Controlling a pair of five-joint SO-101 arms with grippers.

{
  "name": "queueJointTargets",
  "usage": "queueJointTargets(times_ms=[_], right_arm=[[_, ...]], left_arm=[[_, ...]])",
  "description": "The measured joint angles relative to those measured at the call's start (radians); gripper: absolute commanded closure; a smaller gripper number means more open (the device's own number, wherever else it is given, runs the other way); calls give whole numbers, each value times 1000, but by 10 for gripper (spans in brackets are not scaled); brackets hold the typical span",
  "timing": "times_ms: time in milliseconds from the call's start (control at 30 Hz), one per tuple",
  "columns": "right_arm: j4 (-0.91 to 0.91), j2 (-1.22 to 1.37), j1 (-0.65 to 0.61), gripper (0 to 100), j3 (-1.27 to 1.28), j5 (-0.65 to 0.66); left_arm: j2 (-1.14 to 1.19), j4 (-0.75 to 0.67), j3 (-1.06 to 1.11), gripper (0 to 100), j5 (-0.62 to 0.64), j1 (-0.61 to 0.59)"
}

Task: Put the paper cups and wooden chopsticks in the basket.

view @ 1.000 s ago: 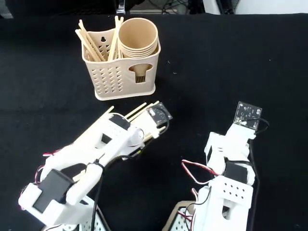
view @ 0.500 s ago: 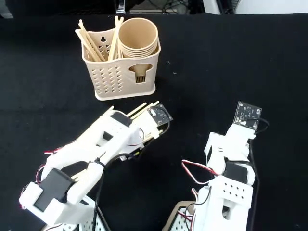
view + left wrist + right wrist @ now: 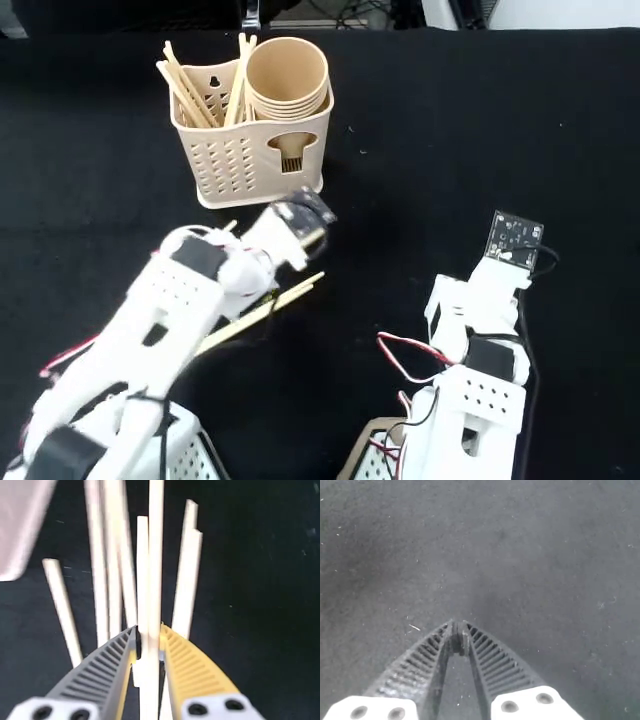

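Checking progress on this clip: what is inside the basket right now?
In the basket, a stack of cups fills one compartment; chopsticks stand tilted in the other. Its walls hide their lower ends, so counts are unclear.

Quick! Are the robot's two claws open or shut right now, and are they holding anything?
Left gripper: shut on pale wooden chopsticks.
Right gripper: shut, holding nothing.

Robot lab, black-draped table (image 3: 500, 120), cables (image 3: 345, 10) behind
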Motion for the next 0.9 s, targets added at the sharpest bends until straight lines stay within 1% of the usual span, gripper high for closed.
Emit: queueJointTargets(times_ms=[133, 233, 333, 433, 567, 700, 800, 900], right_arm=[[0, 0, 0, 984, 0, 0], [0, 0, 0, 984, 0, 0], [0, 0, 0, 984, 0, 0], [0, 0, 0, 984, 0, 0], [0, 0, 0, 984, 0, 0], [0, 0, 0, 984, 0, 0], [0, 0, 0, 984, 0, 0], [0, 0, 0, 984, 0, 0]], left_arm=[[-153, 0, -6, 971, 2, -87], [-292, -2, -31, 971, 2, -126], [-425, -64, -44, 971, 2, -167], [-499, -158, -46, 971, 8, -222], [-520, -299, -46, 971, 124, -296], [-525, -476, -46, 971, 304, -361], [-523, -624, -64, 971, 434, -393], [-525, -769, -101, 971, 512, -399]])
